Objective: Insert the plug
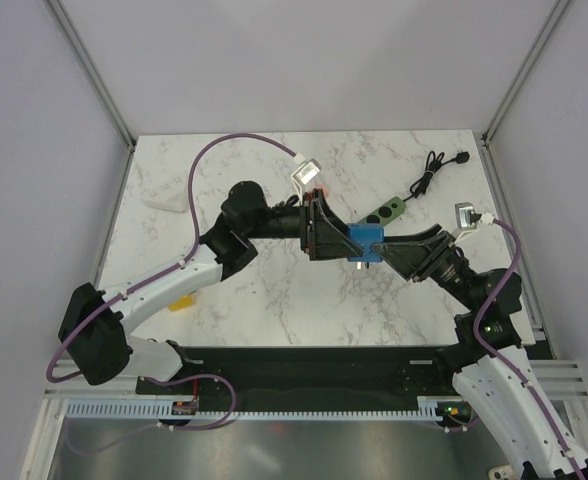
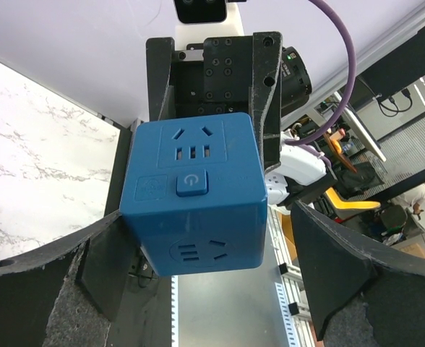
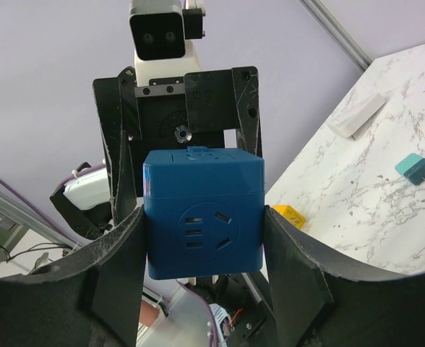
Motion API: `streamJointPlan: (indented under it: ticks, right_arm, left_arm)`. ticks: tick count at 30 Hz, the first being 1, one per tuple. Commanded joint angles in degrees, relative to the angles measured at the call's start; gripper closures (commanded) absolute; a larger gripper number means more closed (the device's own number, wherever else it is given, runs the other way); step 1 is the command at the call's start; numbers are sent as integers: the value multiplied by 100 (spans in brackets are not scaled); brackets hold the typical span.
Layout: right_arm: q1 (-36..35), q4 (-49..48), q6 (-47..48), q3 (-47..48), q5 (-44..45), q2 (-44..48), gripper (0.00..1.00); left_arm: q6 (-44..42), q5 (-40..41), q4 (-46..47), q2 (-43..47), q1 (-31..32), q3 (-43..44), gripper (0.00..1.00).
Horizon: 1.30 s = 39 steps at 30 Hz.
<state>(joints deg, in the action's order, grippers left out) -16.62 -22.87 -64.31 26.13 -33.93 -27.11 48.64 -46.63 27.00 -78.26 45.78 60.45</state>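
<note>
Top: blue socket cube point(image 1: 364, 240) up off the marble table point(image 1: 234, 300), between left gripper point(image 1: 342, 238) and right gripper point(image 1: 389, 250). Black plug cord point(image 1: 434, 172) lies far right, near a green power strip point(image 1: 389, 211).
Left wrist: left fingers point(image 2: 46, 289) spread wide, with a gap beside the cube.
Right wrist: 2 right fingers point(image 3: 299, 275) press both sides of the cube, holding it.

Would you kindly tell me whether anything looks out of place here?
The blue socket cube hangs in mid-air, clamped by the right gripper, while the black plug cable lies untouched at the far right of the table.
</note>
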Motion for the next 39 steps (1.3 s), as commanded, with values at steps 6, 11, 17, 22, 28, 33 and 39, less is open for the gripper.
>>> streamJointPlan:
  ticks: [6,11,17,22,28,33,39]
  right_arm:
    - [-8,-630,-213,-134,282,119,74]
    - [1,-683,-266,-178,335,145,74]
    - [-8,-728,-310,-205,309,75,66]
    - [-8,587,469,172,-7,13,18]
    - [-8,3364,2589,1631,-596,-461,2]
    - [-8,4273,3293,2229,-1647,-1120,2]
    - [-52,4292,3531,2361,-2178,-1411,5]
  left_arm:
    - [189,-92,393,-58,71,-103,9]
    - [216,-162,402,-102,80,-68,18]
    - [216,-241,437,-172,80,-51,65]
    - [24,-478,98,-111,80,28,98]
    - [-1672,-689,-2021,293,80,468,98]
    - [-2561,-1023,-3226,601,80,398,98]
    - [-2922,-1559,-3684,724,80,213,98]
